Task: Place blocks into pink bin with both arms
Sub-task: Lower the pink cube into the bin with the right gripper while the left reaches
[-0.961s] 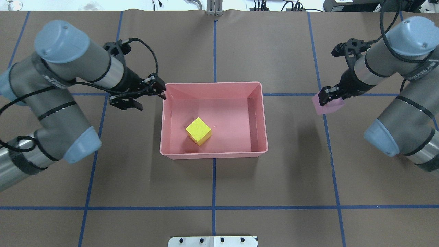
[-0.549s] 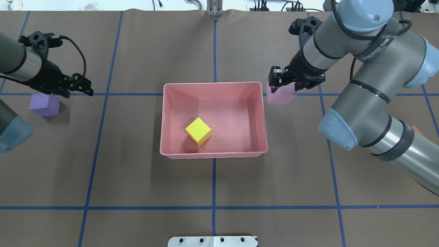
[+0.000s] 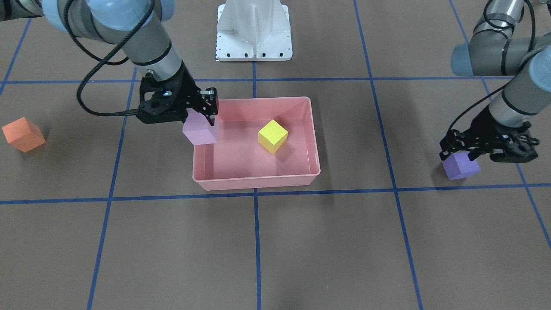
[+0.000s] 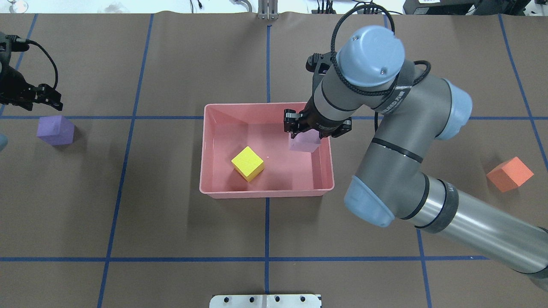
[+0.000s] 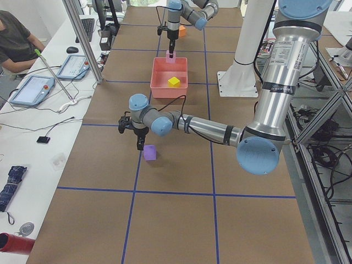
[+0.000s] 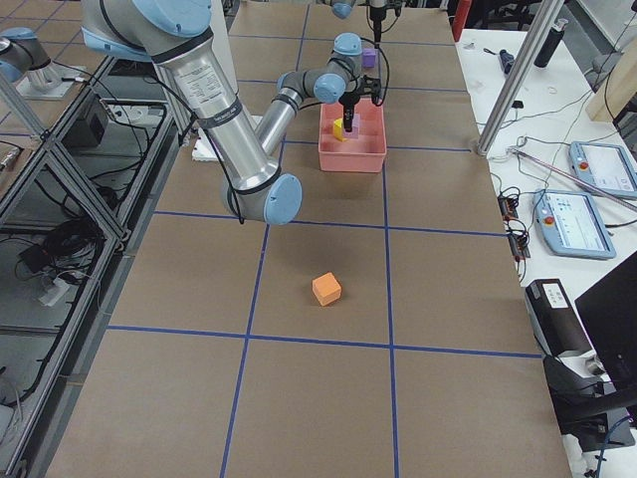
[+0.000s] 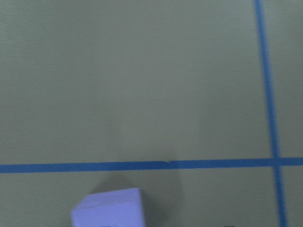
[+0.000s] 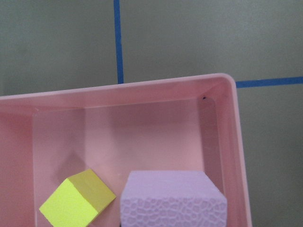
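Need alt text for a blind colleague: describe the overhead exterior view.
The right claw holds a light pink cube over the pink bin's right end; a yellow cube lies inside. Far left, the open left claw hovers near a purple cube; an orange cube sits far right.

bin (image 4: 265, 193) at table (image 4: 171, 222) centre | cube A (image 4: 247, 163) in bin, left of middle | cube B (image 4: 305, 142) above bin's right end, in right gripper (image 4: 305, 131) | cube C (image 4: 55, 130) on table far left | cube D (image 4: 509, 173) far right
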Available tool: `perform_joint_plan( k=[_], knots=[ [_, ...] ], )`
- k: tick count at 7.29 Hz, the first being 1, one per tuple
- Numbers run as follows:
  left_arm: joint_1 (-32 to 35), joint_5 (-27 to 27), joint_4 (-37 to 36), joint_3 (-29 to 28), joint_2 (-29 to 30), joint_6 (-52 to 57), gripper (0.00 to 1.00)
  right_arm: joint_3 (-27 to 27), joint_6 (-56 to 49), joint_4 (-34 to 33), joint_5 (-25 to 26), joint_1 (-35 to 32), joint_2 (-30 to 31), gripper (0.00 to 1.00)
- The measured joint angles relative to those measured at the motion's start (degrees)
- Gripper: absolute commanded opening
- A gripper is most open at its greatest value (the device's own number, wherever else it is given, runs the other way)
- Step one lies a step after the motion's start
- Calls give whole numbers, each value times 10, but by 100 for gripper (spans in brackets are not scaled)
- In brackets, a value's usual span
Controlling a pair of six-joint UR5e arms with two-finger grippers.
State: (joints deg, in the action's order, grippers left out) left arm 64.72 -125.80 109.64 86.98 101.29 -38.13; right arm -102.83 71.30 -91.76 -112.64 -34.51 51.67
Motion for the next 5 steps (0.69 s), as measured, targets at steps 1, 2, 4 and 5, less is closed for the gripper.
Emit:
perform_joint_plan(
  k=[1,2,4,5],
  knots=[
    [1,0,0,-15,1,0,84,5,4,0,8,13,1,0],
    [1,-1,0,-25,5,-10,84,7,5,0,12,20,4,26],
    [-2,-4,0,-32,10,-39,84,10,6,1,15,23,7,94],
    [-3,-5,0,-33,12,-49,84,13,6,1,15,23,9,99]
  ],
)
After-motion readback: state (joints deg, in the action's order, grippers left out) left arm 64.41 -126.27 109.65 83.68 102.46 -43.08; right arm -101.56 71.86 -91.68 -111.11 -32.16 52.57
